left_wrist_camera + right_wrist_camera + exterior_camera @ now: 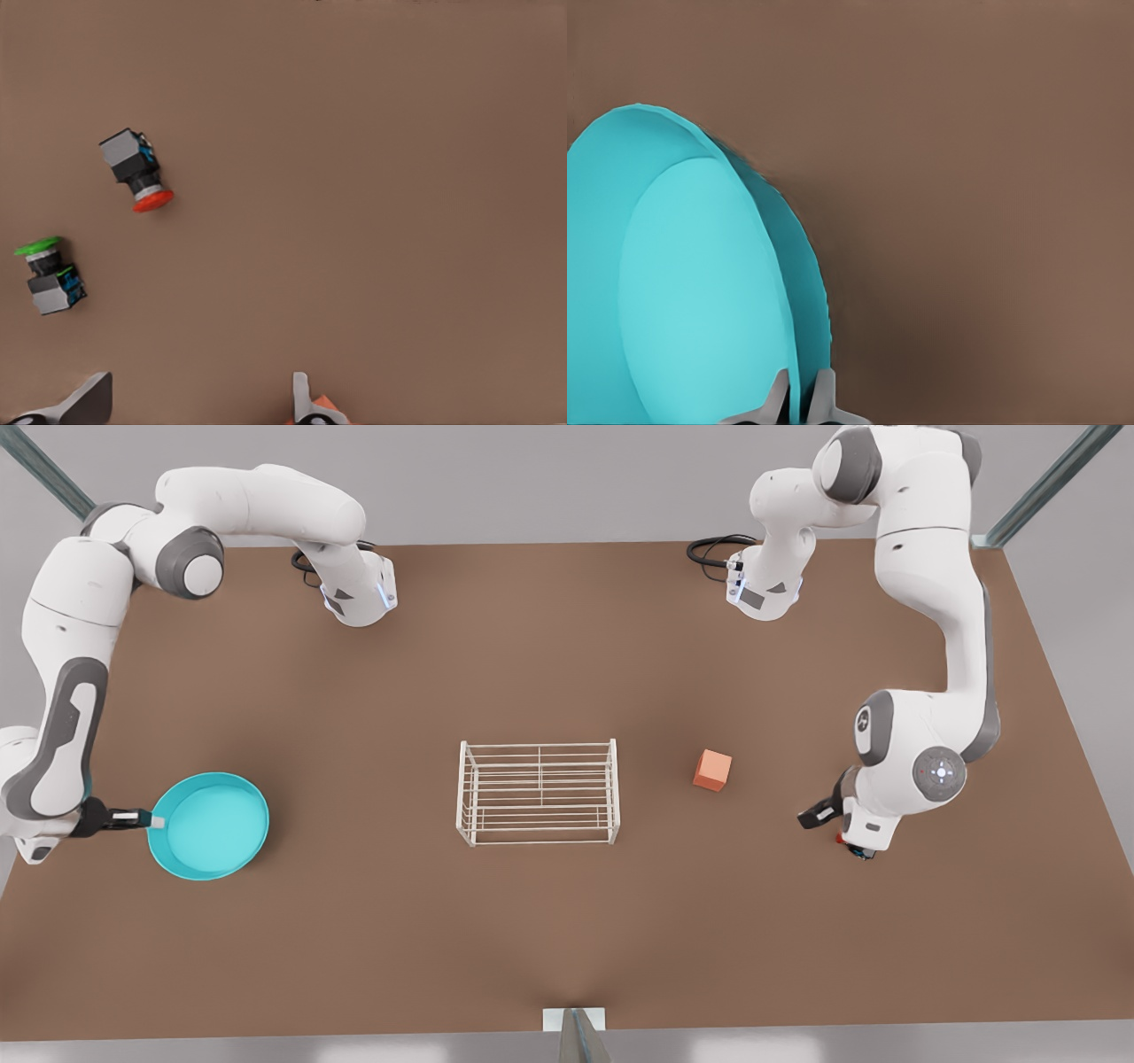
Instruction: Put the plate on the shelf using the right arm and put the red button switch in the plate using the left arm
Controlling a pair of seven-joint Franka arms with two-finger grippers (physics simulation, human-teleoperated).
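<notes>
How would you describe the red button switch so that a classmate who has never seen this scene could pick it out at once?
Start at the brown table below the open left gripper, where two tiny switches lie on their sides. The red button switch lies apart from the green button switch. Its round cap is red, on a dark body with a grey block and some blue.
</notes>
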